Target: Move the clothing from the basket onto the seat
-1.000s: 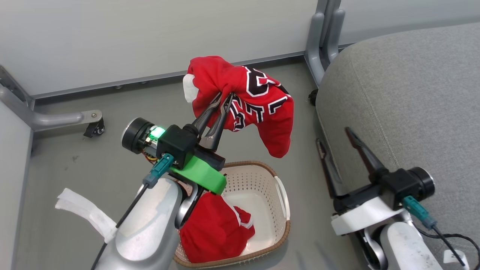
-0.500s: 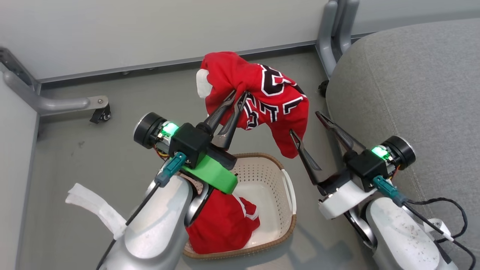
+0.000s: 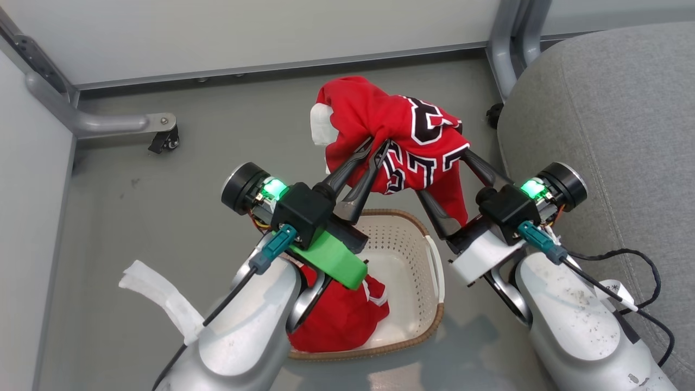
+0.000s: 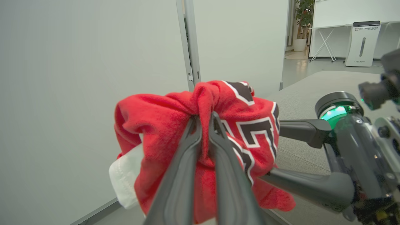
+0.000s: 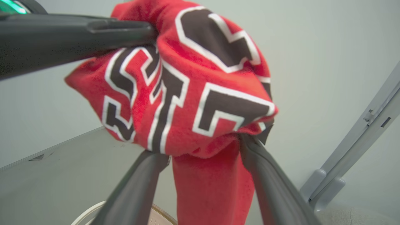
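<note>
One jersey [image 3: 404, 122] is hanging from the left tool [image 3: 376, 145], clamped on its bunched top; the right tool [image 3: 440, 171] is straddling it, fingers [image 3: 482, 169] apart, seat [image 3: 602, 108] lying farther right.

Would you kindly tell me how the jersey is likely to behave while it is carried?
Probably floppy: the jersey bunches and droops from the left gripper's pinch. Likely light, since one pinched fold holds it aloft. It hangs down between the right gripper's open fingers and may swing.
</note>
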You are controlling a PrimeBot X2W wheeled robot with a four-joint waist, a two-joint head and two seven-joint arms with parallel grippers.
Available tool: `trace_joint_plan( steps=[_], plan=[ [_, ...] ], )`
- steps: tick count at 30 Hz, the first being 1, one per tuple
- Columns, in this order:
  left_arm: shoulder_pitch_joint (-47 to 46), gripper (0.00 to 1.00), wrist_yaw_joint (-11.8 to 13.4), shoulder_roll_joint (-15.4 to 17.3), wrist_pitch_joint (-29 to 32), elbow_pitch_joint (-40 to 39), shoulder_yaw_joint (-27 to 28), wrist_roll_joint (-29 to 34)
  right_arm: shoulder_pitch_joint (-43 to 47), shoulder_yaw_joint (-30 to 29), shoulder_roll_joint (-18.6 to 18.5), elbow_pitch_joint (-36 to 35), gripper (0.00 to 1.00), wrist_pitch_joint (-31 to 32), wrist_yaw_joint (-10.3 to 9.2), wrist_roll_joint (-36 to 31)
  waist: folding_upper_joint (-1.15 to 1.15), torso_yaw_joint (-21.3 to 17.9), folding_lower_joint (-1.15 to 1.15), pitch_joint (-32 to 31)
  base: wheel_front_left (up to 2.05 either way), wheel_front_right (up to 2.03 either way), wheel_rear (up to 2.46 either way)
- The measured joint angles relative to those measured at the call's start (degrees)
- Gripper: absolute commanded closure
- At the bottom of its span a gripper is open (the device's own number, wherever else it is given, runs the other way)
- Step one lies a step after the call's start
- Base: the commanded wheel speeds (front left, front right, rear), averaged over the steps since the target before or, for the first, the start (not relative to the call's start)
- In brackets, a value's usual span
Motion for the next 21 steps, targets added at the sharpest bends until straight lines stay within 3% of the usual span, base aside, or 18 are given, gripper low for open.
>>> trace_joint_plan(
  steps=[11, 21],
  plan=[
    [-0.9, 1.0, 0.6, 0.0, 0.0, -0.5, -3.8, -2.7, -2.2, -5.1, 2.0, 1.3, 0.0, 0.0, 0.01, -2.5, 0.0, 1.0, 0.0, 1.4, 0.0, 0.0, 0.0],
    [-2.0, 1.0, 1.2, 0.0, 0.0, 0.0, -3.7, -3.0, -1.8, -7.1, 1.7, -0.3, 0.0, 0.0, 0.01, -3.8, 0.0, 1.2, 0.0, 0.9, 0.0, 0.0, 0.0]
  ],
)
